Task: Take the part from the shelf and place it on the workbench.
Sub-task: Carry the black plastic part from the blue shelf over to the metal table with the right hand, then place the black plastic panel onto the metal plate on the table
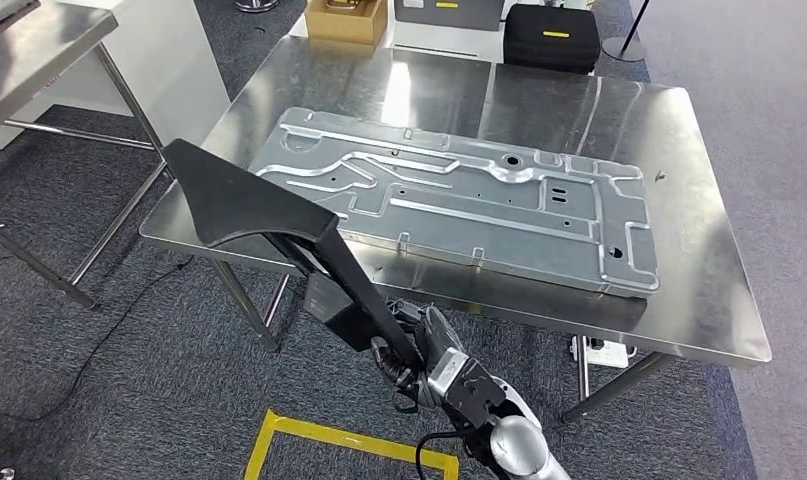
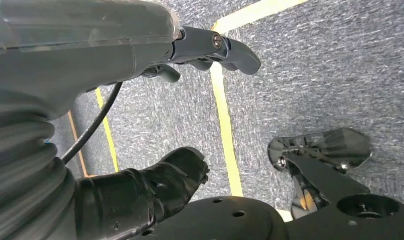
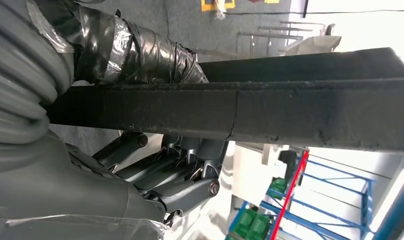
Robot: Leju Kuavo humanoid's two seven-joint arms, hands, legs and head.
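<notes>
The black part (image 1: 269,225) is in my right hand (image 1: 424,355), held up in the air in front of me. I grip it by its narrow lower end; from there it runs as a long dark bar up and to the left and widens into a flat, pointed blade. That wide end hangs over the near left corner of the workbench (image 1: 699,300) in the head view; I cannot tell whether it touches the steel or sits just above it. In the right wrist view the bar (image 3: 270,112) crosses right in front of the camera, my thumb wrapped in black tape lies over one side of it and my darker fingers (image 3: 187,172) curl round under the other.

The workbench is a bare stainless steel table on thin legs. A large pressed sheet-metal panel (image 1: 459,195) lies flat on it, taking up about a third of the top, just beside the wide end of the part. A small screw-like speck (image 1: 659,176) lies near the right edge.

My left hand (image 2: 189,55) hangs down by my side over the grey carpet (image 2: 315,75), empty, with its fingers apart. Yellow tape lines (image 2: 222,110) cross the carpet beneath it.

Beyond the workbench sit a cardboard box (image 1: 346,20) and a black case (image 1: 552,36). Another steel table (image 1: 39,50) stands off to the left.
</notes>
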